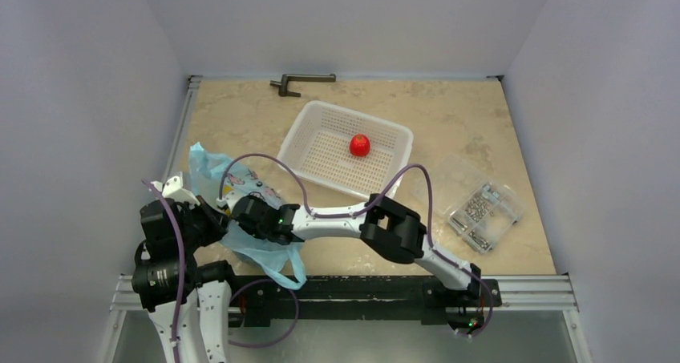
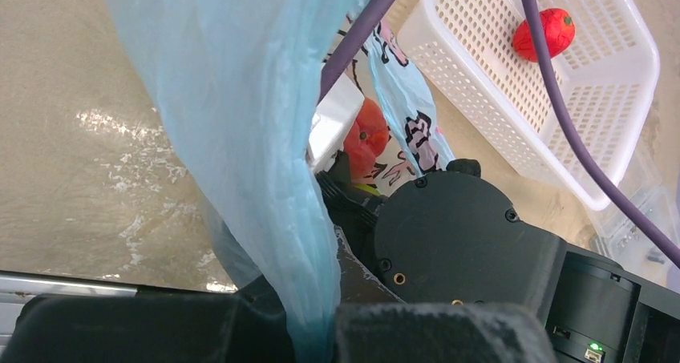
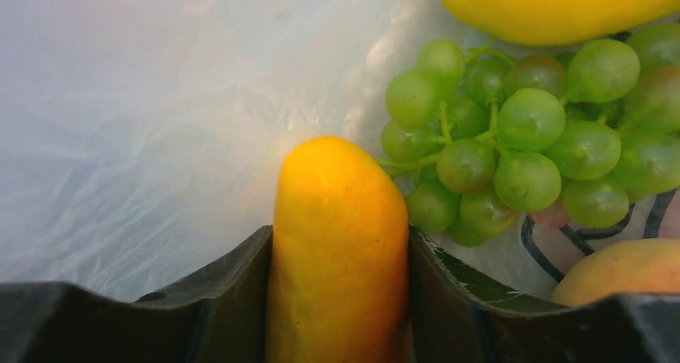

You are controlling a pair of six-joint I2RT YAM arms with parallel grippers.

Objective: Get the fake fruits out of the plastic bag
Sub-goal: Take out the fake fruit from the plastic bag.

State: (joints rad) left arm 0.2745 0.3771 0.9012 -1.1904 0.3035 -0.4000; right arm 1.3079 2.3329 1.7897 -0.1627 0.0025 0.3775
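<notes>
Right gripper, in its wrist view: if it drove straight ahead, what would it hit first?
Likely the plastic bag, its wall met by the tip of the orange-yellow fruit that the right gripper clamps. The grape bunch sits just right of that line; depth is unclear.

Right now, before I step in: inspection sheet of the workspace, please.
Surface: beige marbled tabletop, no spills seen.
Job's things: plastic bag near left; inside it an orange-yellow oblong fruit, grape bunch, yellow fruit and peach.
Clutter: white basket holding a red fruit; clear box of metal parts; dark handle at the far edge.
Grippers: left gripper shut on the plastic bag; right gripper inside the bag, shut on the orange-yellow oblong fruit.
Cables: purple cables loop over the bag and arms.
Surroundings: plain white walls.
</notes>
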